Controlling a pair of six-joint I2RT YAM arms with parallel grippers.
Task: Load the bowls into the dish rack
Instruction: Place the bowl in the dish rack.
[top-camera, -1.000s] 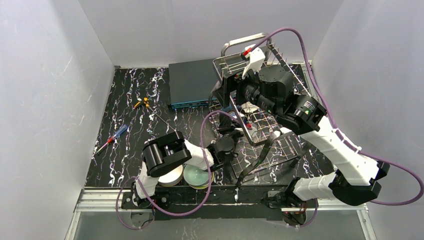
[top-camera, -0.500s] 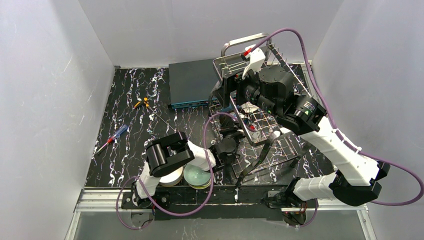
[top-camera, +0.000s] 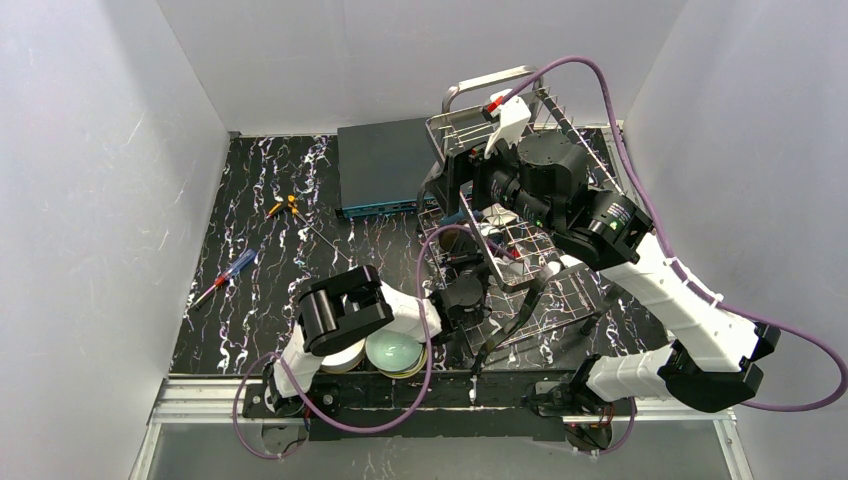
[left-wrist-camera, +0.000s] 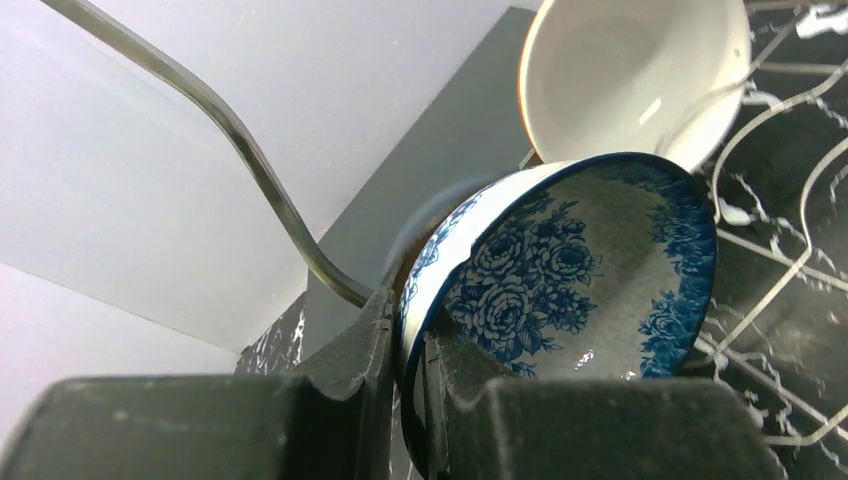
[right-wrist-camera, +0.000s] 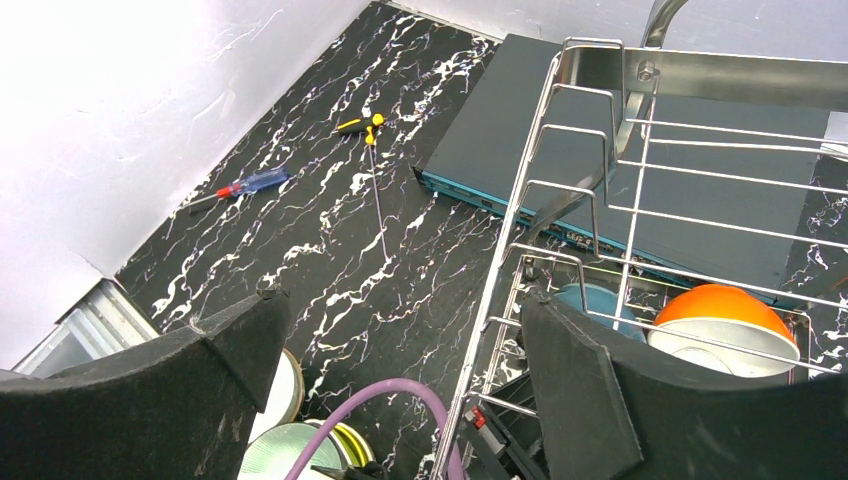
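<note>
— What worries you most right now?

— The grip. My left gripper (left-wrist-camera: 408, 335) is clamped on nothing but the rim of the blue-patterned bowl (left-wrist-camera: 570, 270), one finger inside and one outside, with the bowl standing on edge. It is a thin bite on glazed ware, so any twist of the wrist could let it slide out and clatter onto the wires. It also sits just beside the white bowl with the orange-brown outside (left-wrist-camera: 620, 80), which stands in the dish rack (right-wrist-camera: 720, 75). If I push further, I could knock the two together.

— Is the blue one in yet?

— It is low over the rack's wire floor toward the far end. I cannot tell whether its lower edge rests on a wire.

— And the arms?

— My left arm is folded low beside the stack of bowls (top-camera: 385, 352) at the table (top-camera: 260, 260) edge, forearm reaching right into the rack. My right arm is raised over the rack, and the right gripper (right-wrist-camera: 400, 350) has its jaws wide apart, holding nothing.
</note>
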